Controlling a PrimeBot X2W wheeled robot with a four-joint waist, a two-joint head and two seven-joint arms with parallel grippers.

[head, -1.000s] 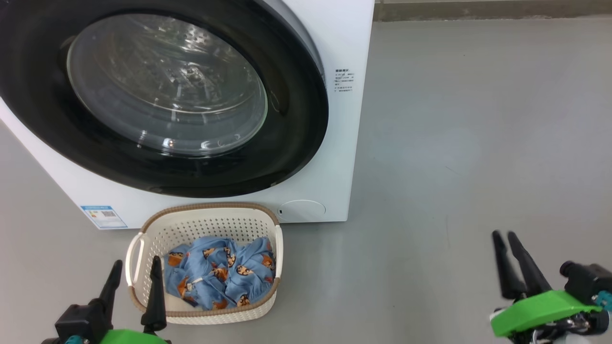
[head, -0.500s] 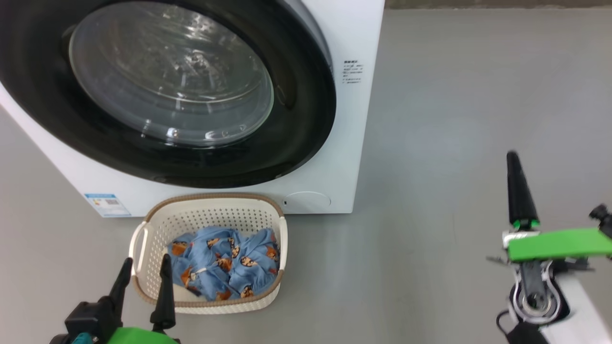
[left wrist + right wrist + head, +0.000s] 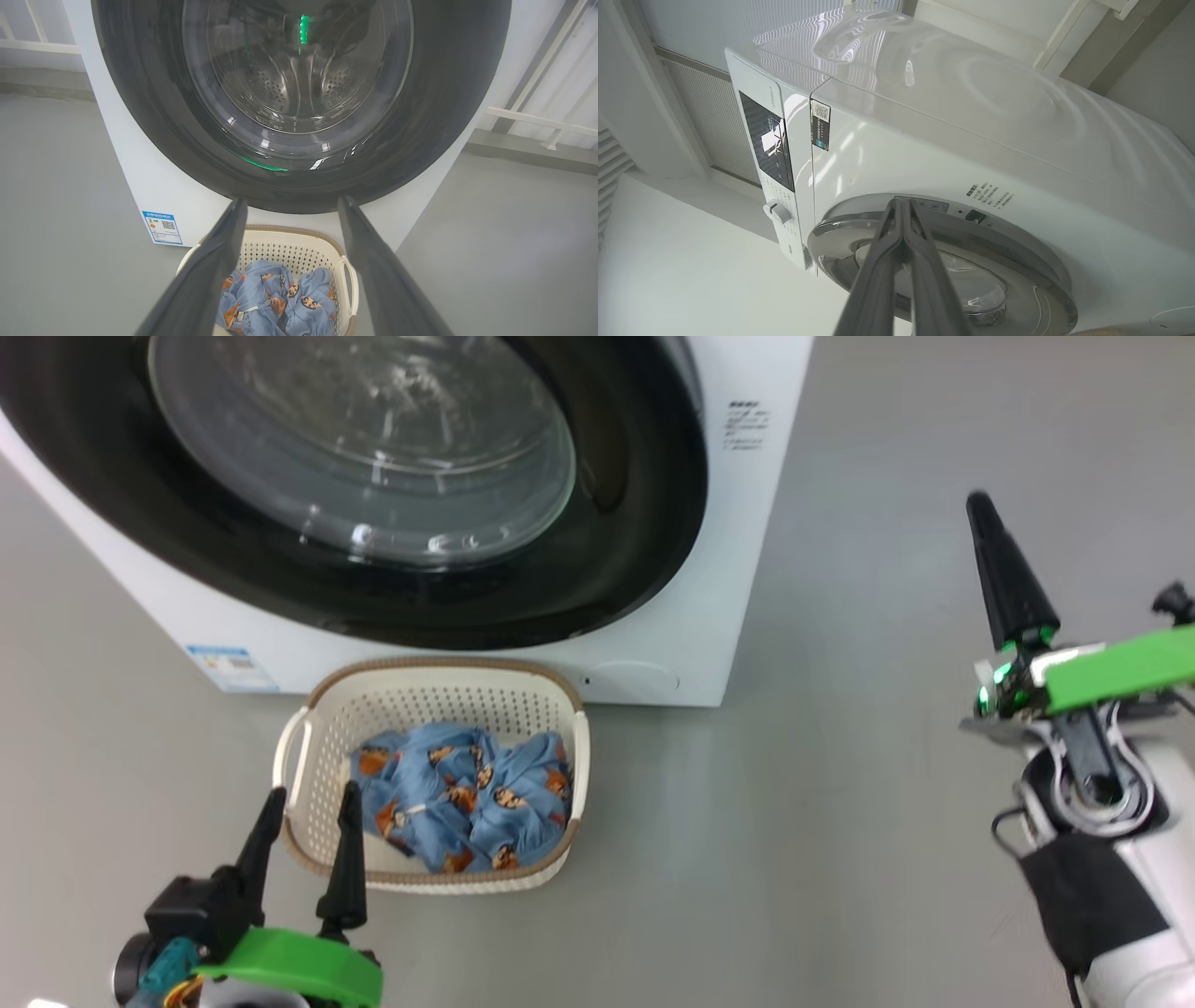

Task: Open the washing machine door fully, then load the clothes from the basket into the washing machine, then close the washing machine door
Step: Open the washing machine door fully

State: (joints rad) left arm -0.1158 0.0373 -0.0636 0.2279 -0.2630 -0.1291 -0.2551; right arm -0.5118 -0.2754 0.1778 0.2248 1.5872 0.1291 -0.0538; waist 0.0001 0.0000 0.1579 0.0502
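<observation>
A two-armed robot faces a white washing machine [image 3: 747, 523] on a bare grey floor [image 3: 840, 821], the round black-rimmed door [image 3: 653, 523] shut flat against the front with the steel drum visible through its glass. The cream basket [image 3: 439, 677] sits on the floor just in front of the machine, under the lower curve of the door and right of the blue label [image 3: 231, 667]. Blue clothes [image 3: 467, 793] printed with small orange figures are heaped inside it, none loaded yet.

The right tool [image 3: 980, 509] is raised well off to the right of the machine, its two dark fingers clenched together on nothing. From its own camera the closed fingers aim at the door's silvery outer edge, on the side nearer the control panel. Pressed into a single narrow blade, they look meant to catch that edge and pull the door open, the first step of the job, which has not begun.

The left tool [image 3: 313, 791] hovers low at the basket's near left corner, fingers spread wide and empty. Its camera frames the clothes between them, which suggests it is parked ready to reach in once the drum is open. Whether the door's swing will clear the basket cannot be told from here
</observation>
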